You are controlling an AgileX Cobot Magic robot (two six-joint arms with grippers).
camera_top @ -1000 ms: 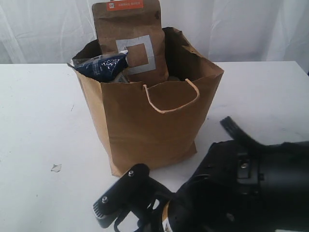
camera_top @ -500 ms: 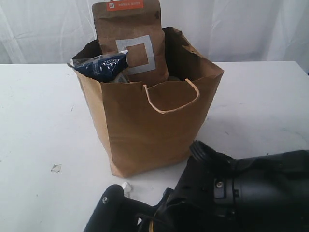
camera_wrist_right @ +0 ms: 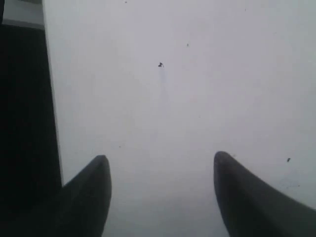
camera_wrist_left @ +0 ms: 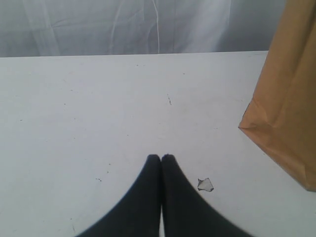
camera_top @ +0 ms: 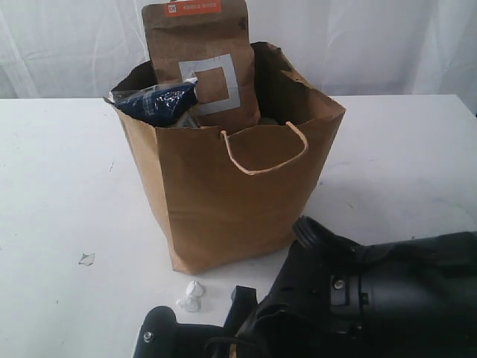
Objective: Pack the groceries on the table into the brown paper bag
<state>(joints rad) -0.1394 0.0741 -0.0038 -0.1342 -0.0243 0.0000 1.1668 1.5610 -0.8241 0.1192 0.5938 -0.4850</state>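
Note:
The brown paper bag (camera_top: 231, 194) stands upright mid-table, and its side also shows in the left wrist view (camera_wrist_left: 289, 98). From its mouth rises the brown pouch with orange top (camera_top: 200, 63). The long dark noodle packet (camera_top: 158, 102) lies over the left rim. The jar, bottle, can and carton are out of view. My left gripper (camera_wrist_left: 161, 158) is shut and empty above the table (camera_wrist_left: 98, 108), left of the bag. My right gripper (camera_wrist_right: 160, 160) is open over bare tabletop with nothing between its fingers. The right arm's black bulk (camera_top: 365, 298) fills the near right corner.
Small white crumbs (camera_top: 191, 294) lie in front of the bag and to its left (camera_top: 87, 259); the left one also shows by the left fingers (camera_wrist_left: 205, 184). A dark band (camera_wrist_right: 24, 123) beyond the table's edge runs along one side of the right wrist view. White curtain hangs behind.
The right arm has turned its gripper almost on the spot. Its black front link has sunk low in the picture, uncovering the white crumbs in front of the bag. The bag has not moved.

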